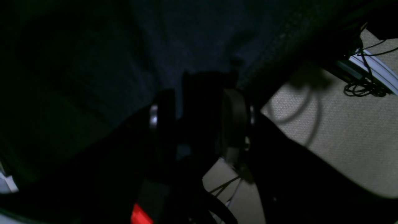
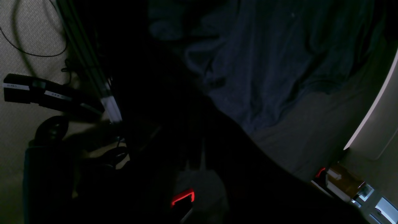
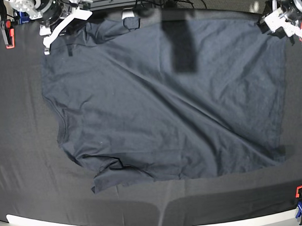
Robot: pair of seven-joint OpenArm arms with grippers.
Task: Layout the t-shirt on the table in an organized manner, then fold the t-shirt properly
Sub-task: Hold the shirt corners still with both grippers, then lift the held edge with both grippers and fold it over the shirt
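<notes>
The t-shirt (image 3: 161,117) lies spread over most of the bench (image 3: 22,165) in the base view, filling the middle and upper part of the frame. It is largely flat, but the corner at the lower left of the frame is crumpled and turned over on itself, and shallow diagonal creases run across the body. The laying-out step looks nearly done and not quite finished; no fold has been made yet.

The right claw (image 3: 60,25), at the upper left of the base frame, is closed, and its pale fingers sit at the shirt's upper left corner; whether cloth is pinched between them cannot be told. The left claw (image 3: 280,20), at the upper right, sits at the shirt's other top corner. In the left wrist view its dark pads (image 1: 233,121) stand parted with only a dark shape between them, so whether they hold anything cannot be told.

The next move probably calls for closing the left claw at the shirt's upper right corner before the first fold.

The bench is draped in creased matte black cloth with a white rim along the bottom edge. A red clamp (image 3: 8,34) grips the upper left corner, a red and blue clamp (image 3: 300,206) the lower right. Beyond the edge, beige carpet (image 1: 342,140) and loose black cables (image 1: 362,88) show
</notes>
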